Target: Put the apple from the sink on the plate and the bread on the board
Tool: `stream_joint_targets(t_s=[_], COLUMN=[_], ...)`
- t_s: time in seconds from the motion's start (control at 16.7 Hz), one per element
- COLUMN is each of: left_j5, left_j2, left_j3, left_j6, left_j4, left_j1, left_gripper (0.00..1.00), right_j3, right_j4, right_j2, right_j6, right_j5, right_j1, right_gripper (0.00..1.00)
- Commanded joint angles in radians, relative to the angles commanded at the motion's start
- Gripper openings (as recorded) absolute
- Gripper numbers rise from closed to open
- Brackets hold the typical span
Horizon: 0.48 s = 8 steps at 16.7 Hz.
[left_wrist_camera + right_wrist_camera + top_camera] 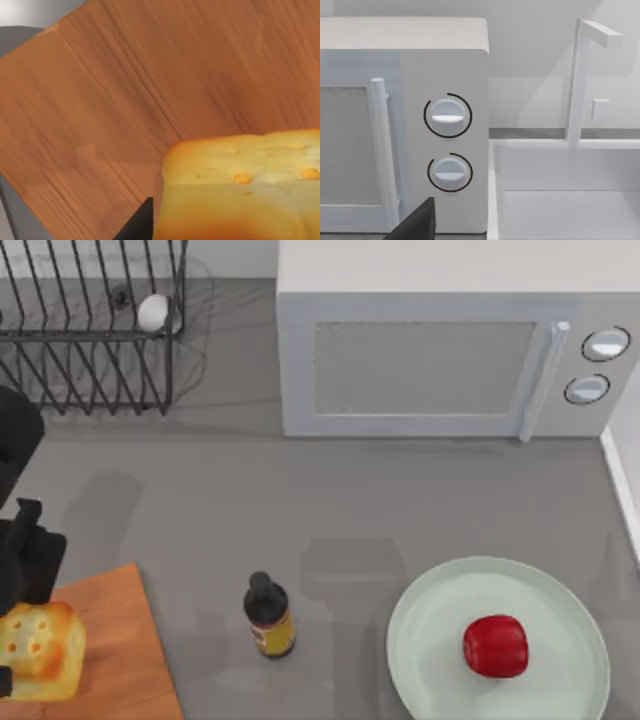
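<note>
- small glossy red, slightly blocky apple (495, 646): lies inside the large round pale mint-green plate (430, 630), at about the plate's middle, at the near right of the grey table (300, 510).
- small golden-yellow cube-like bread (40, 650) with toasted top and reddish spots: sits on the flat orange-brown wooden board (125, 640), at the board's left part; the board lies far left of the plate, at the table's near left corner. in the left wrist view the bread (240, 185) rests on the grained board (125, 90).
- left gripper (10, 625): black, at the bread, over the board's left edge; one dark finger (137, 227) stands just beside the loaf's side; whether the pincer is spread or clamped on the loaf cannot be told.
- right gripper: a dark finger tip (417, 222) shows before the microwave; how far the pincer is spread cannot be told.
- small dark glass bottle (268, 616) with yellow label: upright, between board and plate, nearer the board.
- pale grey microwave (440, 360) with two round dials (447, 117): behind the plate.
- black wire dish rack (90, 330): left of the microwave, holding a small white egg-like ball (153, 312).
- white sink (570, 200) with white faucet (582, 75): right of the microwave.
</note>
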State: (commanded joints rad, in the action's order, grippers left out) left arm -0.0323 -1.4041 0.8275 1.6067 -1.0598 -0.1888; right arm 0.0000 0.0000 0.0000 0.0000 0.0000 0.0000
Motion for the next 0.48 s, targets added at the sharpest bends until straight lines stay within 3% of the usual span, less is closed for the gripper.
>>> stream_joint_targets(t_s=[0.42, 0.48], left_j5=[-0.001, -0.001], left_j2=[-0.016, -0.016], left_j3=[-0.039, -0.039], left_j6=[0.002, 0.002], left_j4=[0.038, 0.038], left_j1=[-0.002, -0.002], left_gripper=[0.0, 0.08], right_j3=[0.0, 0.0], right_j4=[0.0, 0.0], right_j2=[0.0, 0.0], right_j6=[0.0, 0.0], right_j5=[0.0, 0.0], right_j1=[0.0, 0.0], right_gripper=[1.0, 1.0])
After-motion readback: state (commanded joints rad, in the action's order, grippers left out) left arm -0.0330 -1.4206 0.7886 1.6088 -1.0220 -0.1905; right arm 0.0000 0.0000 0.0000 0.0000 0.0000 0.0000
